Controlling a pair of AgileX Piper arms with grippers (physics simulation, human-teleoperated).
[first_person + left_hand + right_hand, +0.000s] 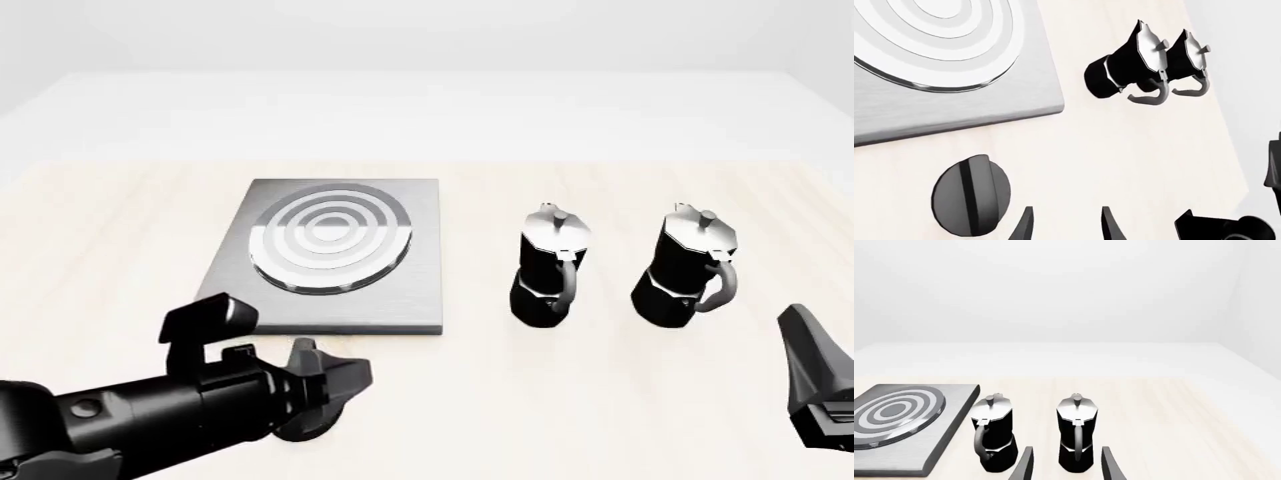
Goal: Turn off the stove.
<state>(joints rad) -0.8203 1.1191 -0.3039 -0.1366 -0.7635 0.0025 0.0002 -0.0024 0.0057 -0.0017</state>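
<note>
The stove is a grey metal plate (400, 300) with a round burner of silver rings (330, 240); it also shows in the left wrist view (987, 107) and the right wrist view (947, 440). Its black ridged knob (971, 196) sits on the table in front of the plate. In the front view the knob (318, 430) is mostly hidden under my left gripper (336, 378). The left gripper (1066, 227) is open, low over the table, and the knob lies just beside one finger, not between them. My right gripper (811, 360) is open and empty at the near right, its fingers (1111, 465) pointing at the moka pots.
Two black-and-silver moka pots (550, 268) (687, 268) stand upright to the right of the stove, handles toward me. They also show in the left wrist view (1127, 62) and the right wrist view (994, 440) (1077, 440). The right gripper (1227, 227) shows in the left wrist view.
</note>
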